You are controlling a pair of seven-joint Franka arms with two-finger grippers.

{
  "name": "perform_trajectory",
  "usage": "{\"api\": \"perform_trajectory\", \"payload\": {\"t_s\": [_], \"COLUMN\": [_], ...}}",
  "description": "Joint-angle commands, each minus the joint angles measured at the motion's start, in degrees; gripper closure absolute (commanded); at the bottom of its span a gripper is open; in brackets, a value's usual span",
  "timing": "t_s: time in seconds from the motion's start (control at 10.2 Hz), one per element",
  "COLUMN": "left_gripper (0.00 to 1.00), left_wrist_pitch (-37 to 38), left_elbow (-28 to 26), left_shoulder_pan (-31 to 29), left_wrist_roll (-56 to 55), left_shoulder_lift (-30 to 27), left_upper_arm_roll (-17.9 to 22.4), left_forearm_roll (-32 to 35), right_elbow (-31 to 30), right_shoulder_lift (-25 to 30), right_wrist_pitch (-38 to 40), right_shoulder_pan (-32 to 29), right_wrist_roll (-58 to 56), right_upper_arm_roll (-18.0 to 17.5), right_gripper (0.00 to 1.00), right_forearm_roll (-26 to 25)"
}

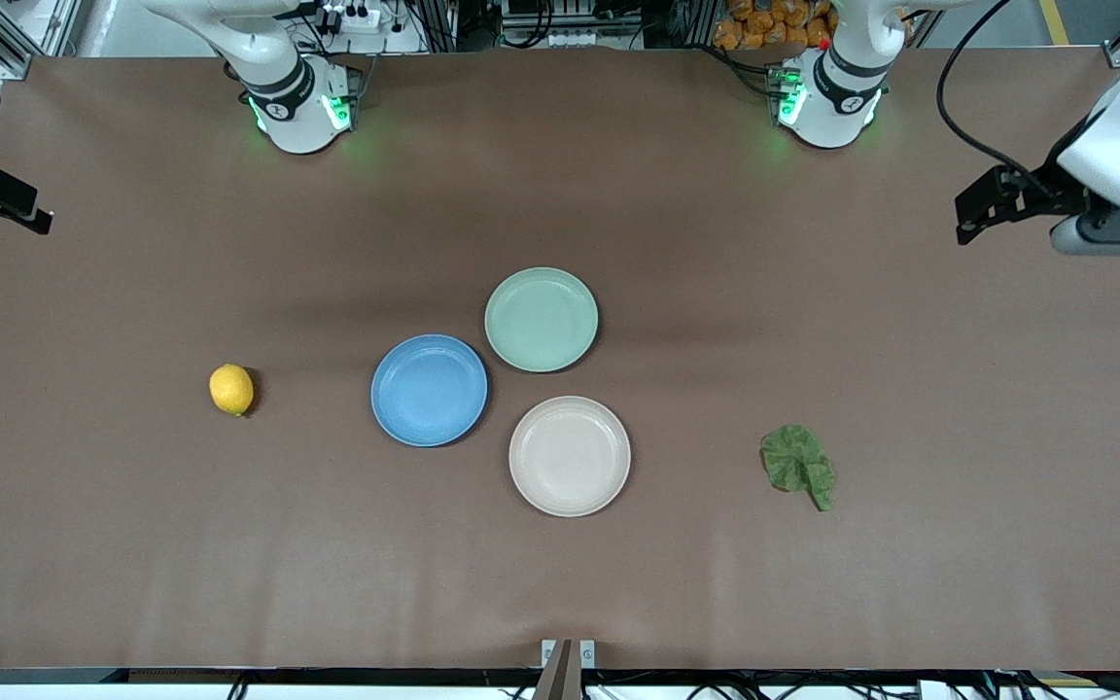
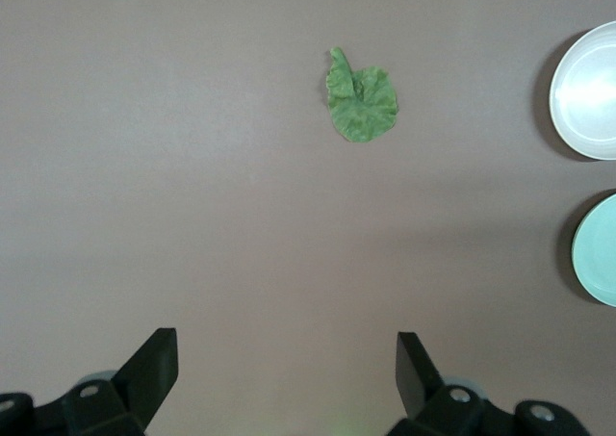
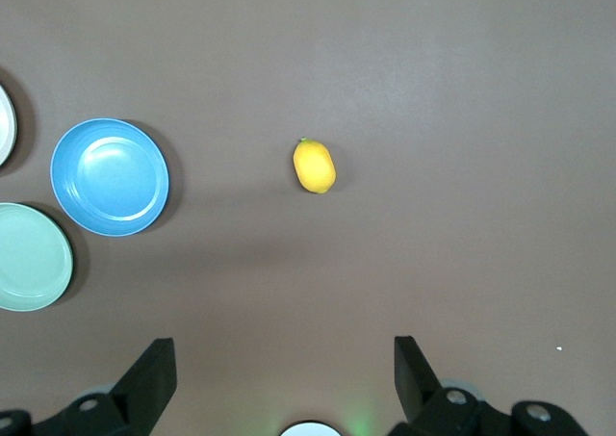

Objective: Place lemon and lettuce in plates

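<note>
The yellow lemon (image 1: 231, 390) (image 3: 314, 166) lies on the brown table toward the right arm's end. The dark green lettuce (image 1: 798, 465) (image 2: 360, 103) lies flat toward the left arm's end. The blue plate (image 1: 429, 390) (image 3: 109, 176) and the cream-white plate (image 1: 569, 455) (image 2: 587, 89) sit empty mid-table. My left gripper (image 1: 976, 216) (image 2: 287, 347) is open and empty, high over its end of the table. My right gripper (image 1: 25, 209) (image 3: 284, 351) is open and empty, high over its own end.
A pale green plate (image 1: 541, 319) (image 2: 599, 250) (image 3: 29, 256) sits empty, close to the other two, farther from the camera. The two arm bases (image 1: 299, 107) (image 1: 827, 97) stand on the table's back edge.
</note>
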State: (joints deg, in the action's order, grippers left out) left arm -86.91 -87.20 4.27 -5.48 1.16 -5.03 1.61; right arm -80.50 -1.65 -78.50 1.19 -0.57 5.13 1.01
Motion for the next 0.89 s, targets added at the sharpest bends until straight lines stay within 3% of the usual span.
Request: {"api": "perform_trajectory", "payload": {"t_s": [0.0, 0.49, 0.79], "left_gripper": [0.0, 0.0, 0.0], "left_wrist_pitch": [-1.05, -10.44, -18.01], "left_elbow": [2.57, 2.57, 2.57], "left_shoulder_pan": [-0.76, -0.58, -0.14], "left_wrist_roll": [1.62, -1.01, -4.53], "left_shoulder_lift": [5.5, 16.83, 23.18], "left_upper_arm_roll": [-0.16, 1.15, 1.16], "left_forearm_roll": [-0.82, -0.46, -0.38], "right_elbow": [0.61, -4.91, -14.91], "right_shoulder_lift": [-0.45, -1.33, -1.68], "right_wrist_pitch": [-1.04, -7.1, -17.53], "right_shoulder_pan": [-0.84, -1.02, -1.19], "right_wrist_roll": [0.66, 0.58, 0.22], "right_upper_arm_roll": [-0.73, -0.82, -0.73], "right_gripper": [0.0, 0.0, 0.0], "right_forearm_roll": [-0.74, -0.65, -0.65]}}
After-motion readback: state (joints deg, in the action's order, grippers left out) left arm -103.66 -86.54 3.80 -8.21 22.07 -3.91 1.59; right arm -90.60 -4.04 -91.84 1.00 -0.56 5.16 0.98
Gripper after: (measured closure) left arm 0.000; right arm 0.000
